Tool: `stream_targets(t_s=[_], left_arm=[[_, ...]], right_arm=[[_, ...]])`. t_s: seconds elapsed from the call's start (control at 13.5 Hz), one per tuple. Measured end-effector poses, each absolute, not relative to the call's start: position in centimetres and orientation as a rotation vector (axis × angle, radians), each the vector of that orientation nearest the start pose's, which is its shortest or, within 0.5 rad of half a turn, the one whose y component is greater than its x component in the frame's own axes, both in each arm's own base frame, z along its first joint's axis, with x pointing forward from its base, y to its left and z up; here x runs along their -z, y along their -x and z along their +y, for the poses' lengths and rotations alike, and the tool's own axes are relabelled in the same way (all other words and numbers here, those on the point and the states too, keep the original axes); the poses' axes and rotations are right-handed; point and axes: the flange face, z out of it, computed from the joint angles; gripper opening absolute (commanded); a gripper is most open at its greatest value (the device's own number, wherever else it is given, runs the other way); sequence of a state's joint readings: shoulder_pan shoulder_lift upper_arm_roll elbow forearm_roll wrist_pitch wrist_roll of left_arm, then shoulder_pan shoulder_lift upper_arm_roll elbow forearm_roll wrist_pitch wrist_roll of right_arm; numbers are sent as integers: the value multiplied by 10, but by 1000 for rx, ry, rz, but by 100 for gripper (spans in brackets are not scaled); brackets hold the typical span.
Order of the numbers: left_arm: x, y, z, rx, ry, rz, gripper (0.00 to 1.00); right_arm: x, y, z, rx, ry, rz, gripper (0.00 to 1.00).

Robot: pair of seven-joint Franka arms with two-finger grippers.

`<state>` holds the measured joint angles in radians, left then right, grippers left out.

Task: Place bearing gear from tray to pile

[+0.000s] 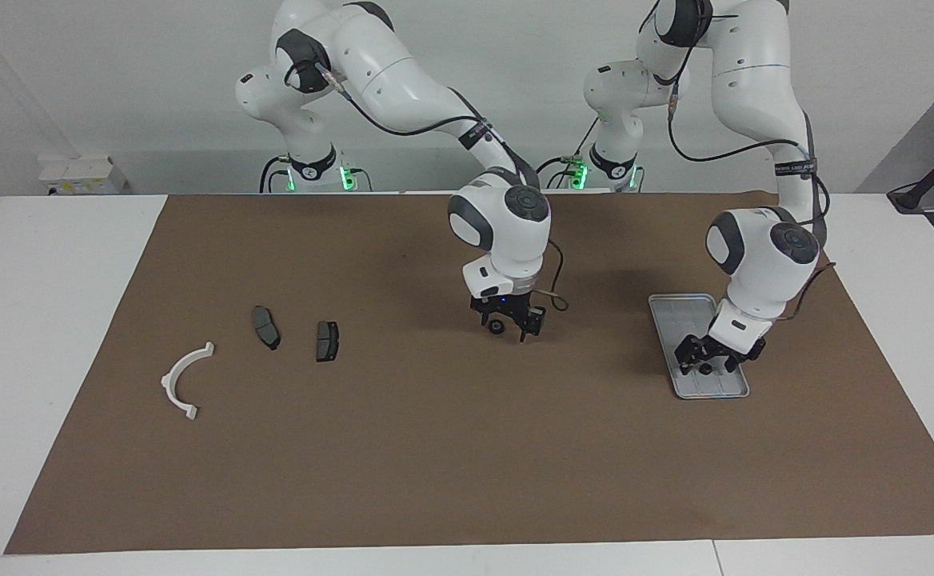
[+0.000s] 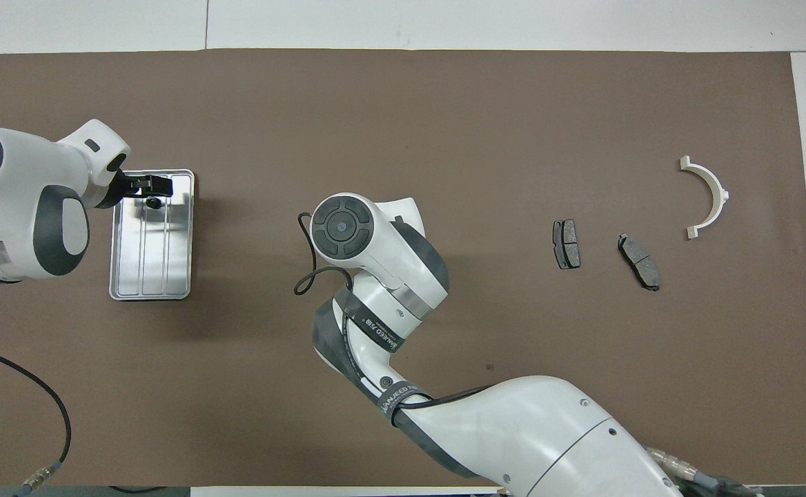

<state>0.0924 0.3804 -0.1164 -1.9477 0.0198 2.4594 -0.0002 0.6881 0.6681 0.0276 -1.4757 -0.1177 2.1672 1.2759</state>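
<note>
The silver ribbed tray [image 1: 679, 316] lies toward the left arm's end of the mat; it also shows in the overhead view [image 2: 151, 269]. A small dark bearing gear [image 1: 707, 370] sits in the part of the tray farther from the robots, also seen from overhead [image 2: 153, 202]. My left gripper [image 1: 708, 366] is low over it, open, with a finger on each side of the gear. My right gripper [image 1: 507, 326] hangs open over the middle of the mat, waiting. The pile lies toward the right arm's end: a white semicircular bracket [image 1: 185, 380] and two dark brake pads [image 1: 265, 326] [image 1: 327, 341].
A brown mat [image 1: 467, 464] covers the white table. In the overhead view the right arm's wrist [image 2: 368, 248] hides its own gripper. The pile shows there as the bracket [image 2: 710, 197] and the pads [image 2: 566, 244] [image 2: 640, 261].
</note>
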Motion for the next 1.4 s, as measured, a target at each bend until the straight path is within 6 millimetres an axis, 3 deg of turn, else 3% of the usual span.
stream_targets(t_s=[0.15,0.3,0.37,0.52,0.59,0.67,0.74,0.81,1.11,1.26,1.33,1.4], left_arm=[[-298,-630,-10,208,3164,38,100],[-297,-630,-6,205,3162,28,99],[-297,-630,-4,205,3162,25,99],[-297,-630,-3,205,3161,23,92],[-297,-630,-3,205,3161,23,75],[-297,-630,-3,205,3161,23,41],[-297,-630,-3,205,3161,23,17],[-297,-630,-3,203,3161,23,0],[-299,-629,-3,206,3161,11,0],[-304,-630,-3,156,3163,6,0],[-316,-634,-3,101,3165,4,0],[-340,-642,-3,46,3169,-2,0]], right_arm=[[-278,-547,462,118,3075,792,91],[-279,-547,462,118,3075,792,82],[-279,-547,462,117,3074,792,71],[-283,-548,463,121,3068,793,29],[-284,-548,462,118,3067,795,13],[-286,-548,463,120,3062,796,0],[-288,-549,462,120,3059,799,0],[-289,-549,462,116,3054,805,0],[-289,-555,455,104,3044,830,0],[-291,-567,437,85,3063,872,0],[-299,-577,425,68,3086,870,0],[-315,-590,409,48,3114,844,0]])
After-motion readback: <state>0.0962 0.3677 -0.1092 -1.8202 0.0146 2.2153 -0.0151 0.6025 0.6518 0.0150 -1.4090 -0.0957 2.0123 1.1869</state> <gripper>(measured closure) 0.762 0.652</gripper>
